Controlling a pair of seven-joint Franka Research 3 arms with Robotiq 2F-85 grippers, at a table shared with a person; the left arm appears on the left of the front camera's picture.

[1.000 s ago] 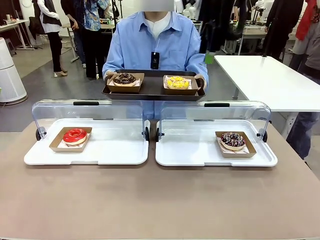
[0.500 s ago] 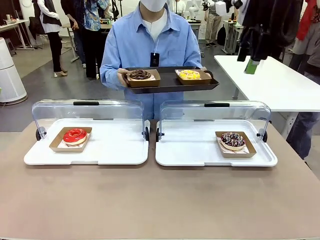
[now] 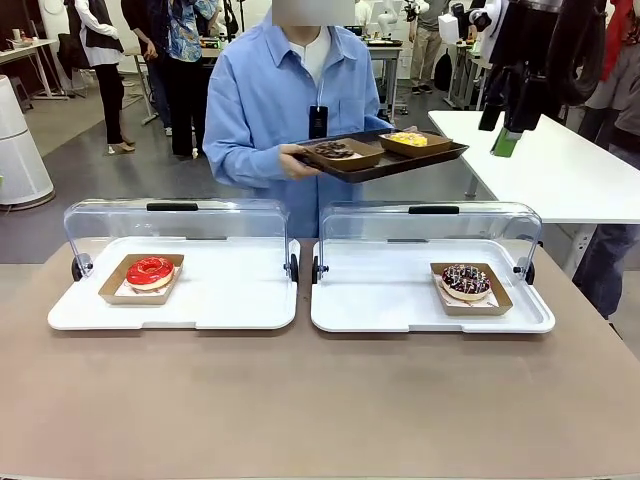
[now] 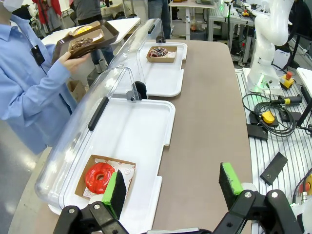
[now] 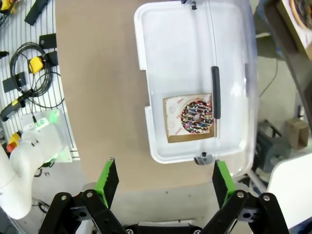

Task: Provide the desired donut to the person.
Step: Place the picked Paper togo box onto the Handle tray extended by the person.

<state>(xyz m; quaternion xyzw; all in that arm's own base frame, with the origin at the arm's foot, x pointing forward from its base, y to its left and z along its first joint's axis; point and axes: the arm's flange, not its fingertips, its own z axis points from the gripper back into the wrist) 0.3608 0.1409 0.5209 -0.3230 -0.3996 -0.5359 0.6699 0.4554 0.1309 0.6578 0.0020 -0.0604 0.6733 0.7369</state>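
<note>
- The person point(image 3: 290, 95), in a light blue shirt, stands at the upper middle of the front view, behind the table point(image 3: 320, 400), holding a dark tray point(image 3: 385, 160) tilted toward the upper right
- On that tray sit a chocolate donut point(image 3: 335, 150) and a yellow donut point(image 3: 410, 140), each in a brown paper boat
- At the left of the front view a white tray point(image 3: 230, 300) under an open clear lid point(image 3: 175, 225) holds a red donut point(image 3: 150, 270) in its paper boat, near the tray's left end
- At the right, a second white tray point(image 3: 380, 300) under its own raised lid point(image 3: 430, 225) holds a sprinkled chocolate donut point(image 3: 466, 280) near its right end
- The left gripper point(image 4: 173, 187) hangs at the bottom of the left wrist view, jaws spread wide and holding nothing, the red donut just beside its left pad in the frame
- The right gripper point(image 5: 163, 180) is at the bottom of the right wrist view, jaws spread and bare, with the sprinkled donut above them in the frame
</note>
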